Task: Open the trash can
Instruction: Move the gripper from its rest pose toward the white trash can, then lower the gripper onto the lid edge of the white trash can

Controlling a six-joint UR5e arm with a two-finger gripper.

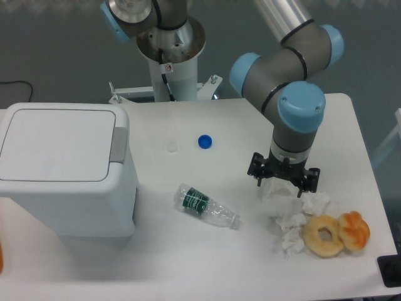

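A UR5e arm hangs its pincer [283, 182] low over a heap of crumpled white tissue [294, 216] at the right of the frame, well apart from the trash can [66, 172] it is meant to open, which stands at the left edge of the white counter [207, 257]. The can's flat lid [56, 144] lies closed and level, its grey push tab [119, 144] on the lid's right edge facing the middle of the counter, a placement that appears to leave the tab reachable from the arm's side. The bin is smooth, boxy white plastic with rounded corners, far the largest object in view. The pincer's dark fingers point downward just above the tissue; they are parted and hold nothing. Litter lies between arm and bin: a clear, crushed plastic bottle [207, 207] with a green label on its side near the centre, a blue bottle cap [205, 142] above it, and a faint clear disc [171, 147] beside the cap. At lower right a pale ring-shaped doughnut [324, 236] touches an orange pastry-like piece [355, 231], both next to the tissue. The arm's grey tubes and blue joint caps descend from the top right.
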